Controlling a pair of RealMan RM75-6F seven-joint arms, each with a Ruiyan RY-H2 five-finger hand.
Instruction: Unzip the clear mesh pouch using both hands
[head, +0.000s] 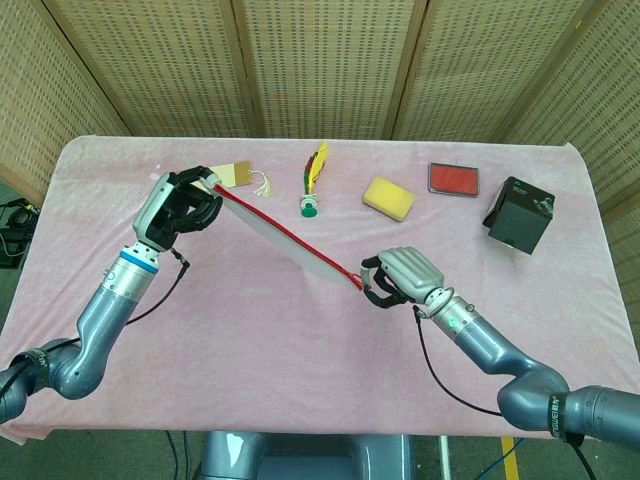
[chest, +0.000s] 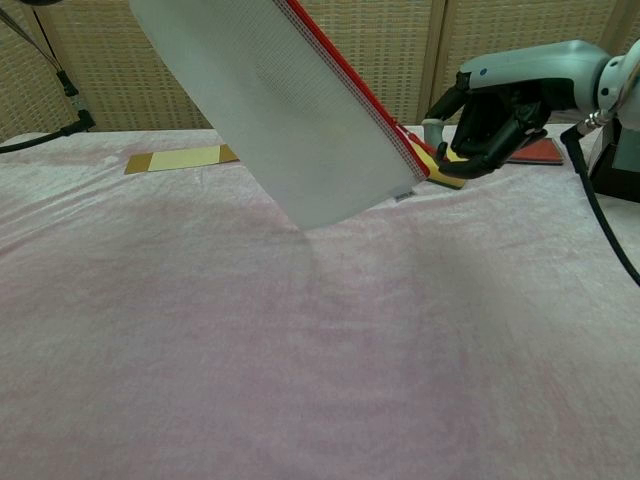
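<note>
Both hands are holding the mesh pouch (head: 285, 238) up off the pink tablecloth (head: 250, 330), stretched between them. Left hand (head: 180, 205) is gripping the upper-left end, fingers curled tight around the corner. Right hand (head: 402, 277) is pinching the lower-right end at the red zipper edge, fingers closed on it (whether that's the pull tab or the pouch corner, can't tell).

Pouch is hanging tilted, the zipper edge running diagonally from high-left down to low-right. In chest view the white mesh panel (chest: 290, 120) is hanging clear above the table, red zipper along its upper-right edge, and there's a small white tag at the bottom corner. Text on it is too small to read. Can't tell how far the zipper is open.

Other stuff lying along the far side of the table:
- yellow-and-brown bookmark with tassel (head: 240, 176), just beside the left hand
- feather shuttlecock (head: 313, 183)
- yellow sponge (head: 388, 198)
- red pad (head: 454, 179)
- black box (head: 519, 214), far right, no legible label

No brand marks or writing readable anywhere in either view.
</note>
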